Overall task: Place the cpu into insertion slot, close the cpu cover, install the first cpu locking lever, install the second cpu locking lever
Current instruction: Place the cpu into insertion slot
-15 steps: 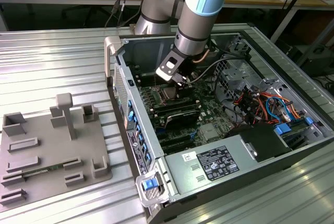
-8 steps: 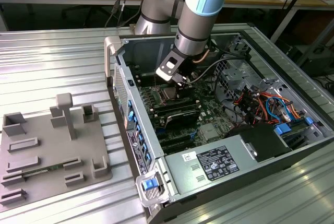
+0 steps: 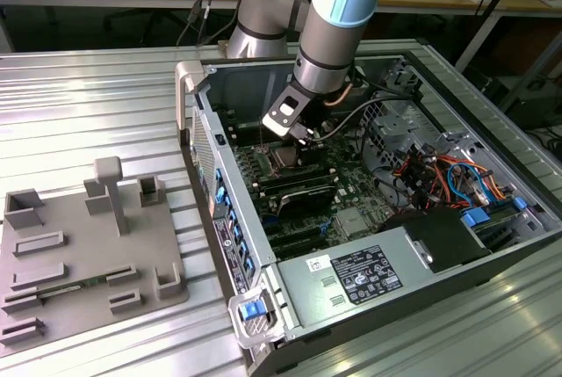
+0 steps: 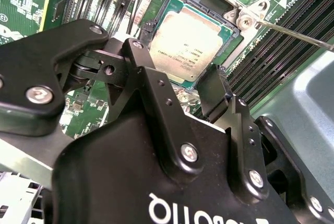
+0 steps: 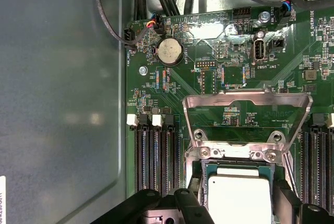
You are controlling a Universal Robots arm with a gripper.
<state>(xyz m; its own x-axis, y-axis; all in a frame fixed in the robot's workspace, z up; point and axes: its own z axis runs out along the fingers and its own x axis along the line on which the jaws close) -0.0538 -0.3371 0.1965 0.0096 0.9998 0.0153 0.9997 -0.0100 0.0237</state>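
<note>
Two black fingers (image 4: 146, 78) of the gripper (image 4: 175, 59) stand spread apart, gripping nothing, one on each side of the cpu (image 4: 188, 38). The cpu lies flat in the insertion slot (image 4: 222, 6) on the green motherboard (image 5: 219, 46). Just beyond it, the cpu cover (image 5: 248, 98) stands raised on its hinge, and a coin cell battery (image 5: 169, 50) sits farther back.

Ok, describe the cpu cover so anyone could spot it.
Inside the open case, on the green board, find the cpu in its socket. The cover is the silvery frame swung open at the socket's edge. Unlike the black memory slots alongside, it has a cut-out window.
</note>
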